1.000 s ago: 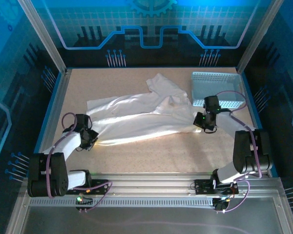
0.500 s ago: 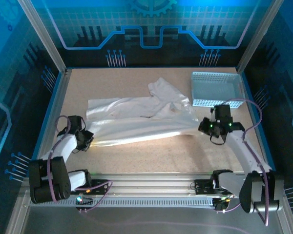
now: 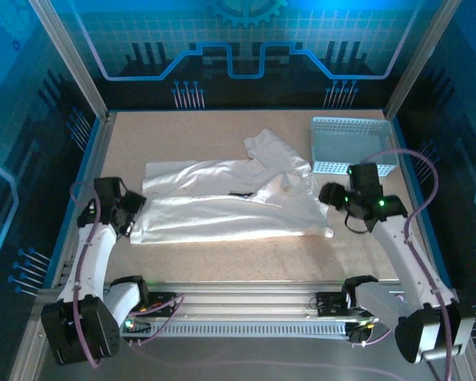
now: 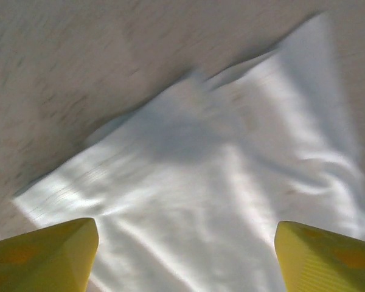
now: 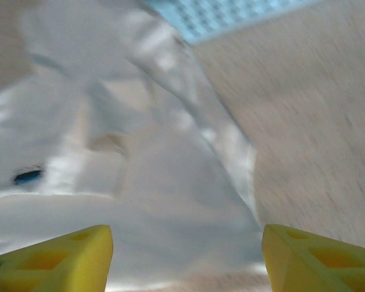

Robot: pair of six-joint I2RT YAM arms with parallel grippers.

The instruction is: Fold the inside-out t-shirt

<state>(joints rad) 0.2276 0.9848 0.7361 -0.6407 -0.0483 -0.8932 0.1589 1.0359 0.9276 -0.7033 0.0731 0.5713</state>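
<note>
The inside-out t-shirt is lying flattened across the middle of the table, its long side running left to right between the two arms. Its near edge is forming an almost straight line, parallel to the front rail. A strip of bare tabletop is lying open between that edge and the rail. One loose flap is reaching away toward the far right. It is ending just beside the left wall of the basket, which is sitting in the far right corner. Whether cloth and basket are touching there is hard to tell.

The left gripper is hovering at the shirt's left edge, close to the table's left border. Its yellow fingers are standing wide apart, with nothing clamped between them. A corner of white cloth is spreading flat on the table below.

The right gripper is hanging at the shirt's right edge, just in front of the basket's near left corner. Its fingers are likewise parted and gripping nothing. The blurred right wrist view is showing crumpled cloth under them, a small dark blue mark on it, and bare table off to the right.

Behind the shirt on the left, a wide stretch of tabletop is lying bare up to the back wall.
</note>
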